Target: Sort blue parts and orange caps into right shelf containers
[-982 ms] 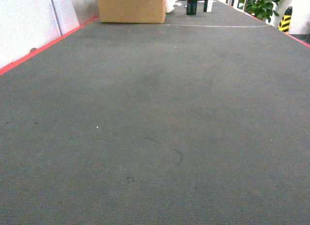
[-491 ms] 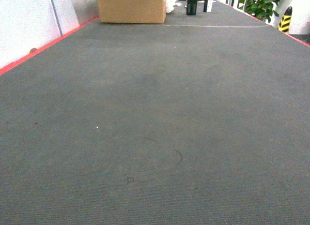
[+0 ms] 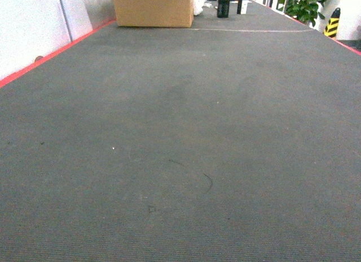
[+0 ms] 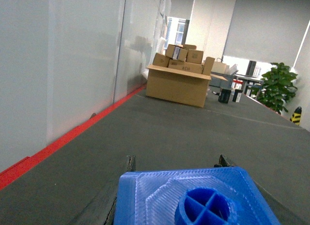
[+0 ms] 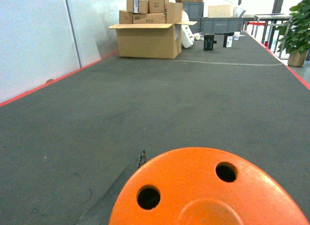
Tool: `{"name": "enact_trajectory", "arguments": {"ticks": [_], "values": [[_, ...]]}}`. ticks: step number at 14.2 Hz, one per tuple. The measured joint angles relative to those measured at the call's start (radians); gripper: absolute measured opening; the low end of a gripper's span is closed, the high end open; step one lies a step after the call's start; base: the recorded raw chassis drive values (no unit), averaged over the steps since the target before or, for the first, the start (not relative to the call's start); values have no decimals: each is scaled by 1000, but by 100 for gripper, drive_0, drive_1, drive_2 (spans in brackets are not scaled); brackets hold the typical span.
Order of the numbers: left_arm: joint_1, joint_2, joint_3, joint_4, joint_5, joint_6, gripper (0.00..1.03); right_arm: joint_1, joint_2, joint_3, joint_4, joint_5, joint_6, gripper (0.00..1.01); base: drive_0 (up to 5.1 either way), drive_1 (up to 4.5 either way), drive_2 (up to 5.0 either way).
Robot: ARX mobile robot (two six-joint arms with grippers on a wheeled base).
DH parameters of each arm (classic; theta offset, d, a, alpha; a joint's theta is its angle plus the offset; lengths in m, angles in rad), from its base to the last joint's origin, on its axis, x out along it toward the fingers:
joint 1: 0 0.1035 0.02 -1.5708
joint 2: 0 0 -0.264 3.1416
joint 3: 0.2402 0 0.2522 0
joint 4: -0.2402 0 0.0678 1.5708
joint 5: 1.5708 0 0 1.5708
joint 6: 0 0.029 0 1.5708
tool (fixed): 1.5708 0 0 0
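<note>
In the left wrist view a blue part [image 4: 193, 198], a boxy printed block with a round cross-ribbed boss on top, sits between the two dark fingertips [image 4: 130, 162] of my left gripper [image 4: 177, 163], which is shut on it above the carpet. In the right wrist view an orange cap [image 5: 208, 191], rounded with two small holes, fills the bottom of the frame. My right gripper [image 5: 201, 159] is shut on it, and only its left fingertip [image 5: 142, 157] shows beside the cap. The right shelf containers are out of view. Neither gripper shows in the head view.
Grey carpet stretches ahead. A white wall with a red strip [image 3: 34, 62] runs along the left. Far ahead stand a large cardboard box [image 3: 153, 8], two small dark items [image 3: 223, 7], a potted plant [image 3: 307, 4] and a yellow-black post [image 3: 332, 22].
</note>
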Motion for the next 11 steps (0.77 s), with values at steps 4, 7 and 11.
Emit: {"name": "enact_trajectory", "arguments": {"ticks": [4,7,11], "values": [[0,0,0,0,0,0,44,-13,-90,-3,-77,-27,1,42,0,0,0],[0,0,0,0,0,0,44,-13,-96,-3,-81,-27,3,42,0,0,0],[0,0,0,0,0,0,44,-13,-95,-3,-81,-27,3,42,0,0,0]]}}
